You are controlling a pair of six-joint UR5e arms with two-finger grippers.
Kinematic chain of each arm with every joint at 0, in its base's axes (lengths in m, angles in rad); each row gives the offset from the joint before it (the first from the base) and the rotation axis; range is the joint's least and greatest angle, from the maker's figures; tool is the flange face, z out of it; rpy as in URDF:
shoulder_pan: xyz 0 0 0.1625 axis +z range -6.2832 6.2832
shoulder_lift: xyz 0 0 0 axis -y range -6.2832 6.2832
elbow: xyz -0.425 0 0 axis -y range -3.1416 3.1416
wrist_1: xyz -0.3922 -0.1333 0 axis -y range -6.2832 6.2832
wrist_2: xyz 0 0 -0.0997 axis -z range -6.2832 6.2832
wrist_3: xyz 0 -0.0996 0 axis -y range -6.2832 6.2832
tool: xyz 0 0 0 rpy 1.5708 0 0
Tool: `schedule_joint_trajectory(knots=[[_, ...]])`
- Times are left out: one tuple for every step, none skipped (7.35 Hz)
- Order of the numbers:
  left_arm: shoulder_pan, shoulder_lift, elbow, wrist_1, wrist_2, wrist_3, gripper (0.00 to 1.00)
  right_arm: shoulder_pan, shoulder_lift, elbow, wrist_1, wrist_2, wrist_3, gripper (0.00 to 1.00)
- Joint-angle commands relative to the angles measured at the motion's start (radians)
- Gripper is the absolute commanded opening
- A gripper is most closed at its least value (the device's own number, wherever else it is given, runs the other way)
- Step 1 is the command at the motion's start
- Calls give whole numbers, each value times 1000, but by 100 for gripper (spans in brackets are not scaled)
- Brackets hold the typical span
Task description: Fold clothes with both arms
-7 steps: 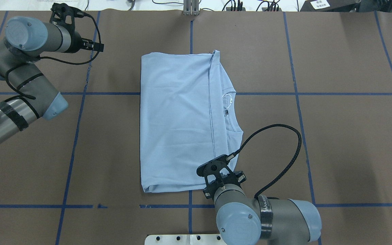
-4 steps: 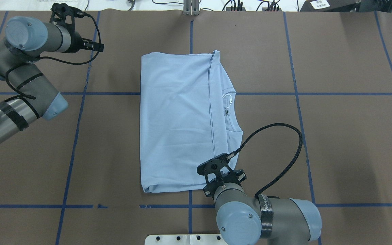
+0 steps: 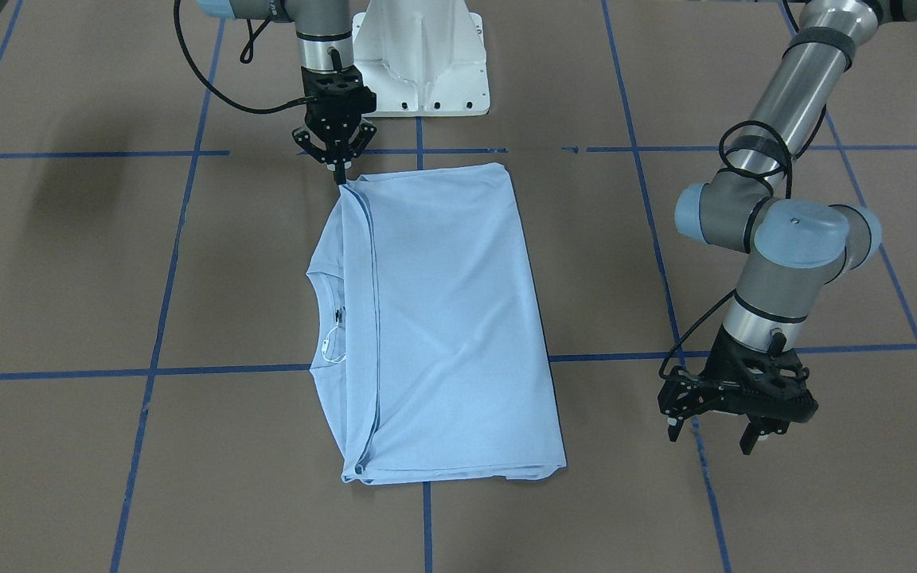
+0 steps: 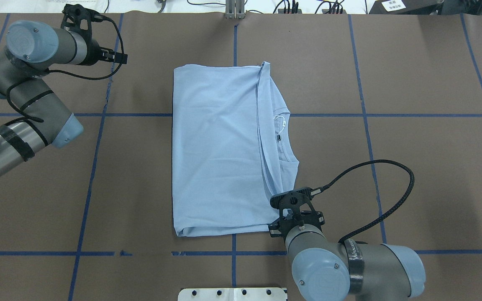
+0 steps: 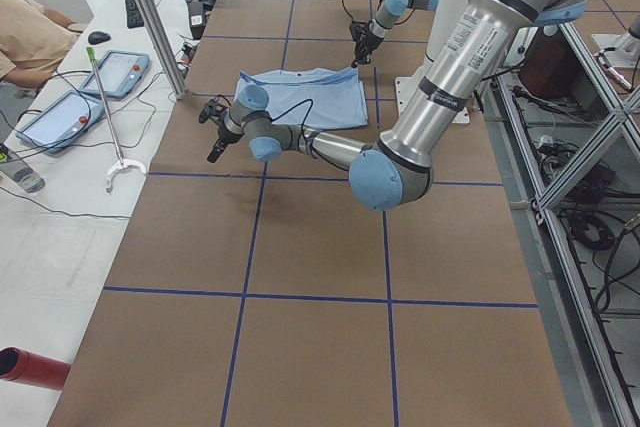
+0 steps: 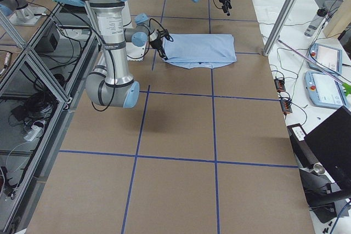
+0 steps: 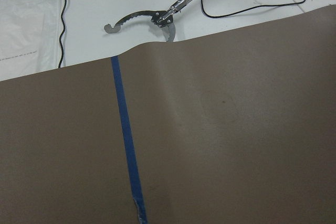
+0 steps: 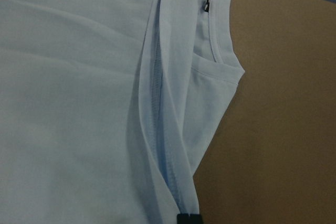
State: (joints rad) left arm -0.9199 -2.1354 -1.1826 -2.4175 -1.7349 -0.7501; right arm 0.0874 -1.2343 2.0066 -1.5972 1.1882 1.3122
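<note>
The light blue T-shirt (image 4: 216,146) lies folded into a neat rectangle in the middle of the bench (image 4: 433,167). Its collar (image 4: 286,138) and white string tag (image 4: 281,121) peek out along the right edge.

Down at the near right corner, the right gripper (image 3: 340,177) points down at a slant. Its jaws are pressed together, pinching the T-shirt's folded edge. The wrist view shows the folded edge drawn into a ridge that runs right up to a black fingertip (image 8: 189,219).

Over at the far left, the left gripper (image 3: 709,439) hangs above bare bench beside a blue tape line (image 4: 98,142). It is well apart from the T-shirt, jaws spread wide and holding nothing.
</note>
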Motion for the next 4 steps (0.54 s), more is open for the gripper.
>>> schedule_joint_trajectory(knots=[[1,8,-5,-3,0,0,100,-50,-16,4,-1,-16,172,0],[1,17,-5,-23,0,0,100,-58,-17,3,-1,-27,180,0],[1,19,-5,-28,0,-2,100,-60,-17,0,0,-29,182,23],[1,19,-5,-28,0,0,100,-60,-11,4,6,-26,179,99]])
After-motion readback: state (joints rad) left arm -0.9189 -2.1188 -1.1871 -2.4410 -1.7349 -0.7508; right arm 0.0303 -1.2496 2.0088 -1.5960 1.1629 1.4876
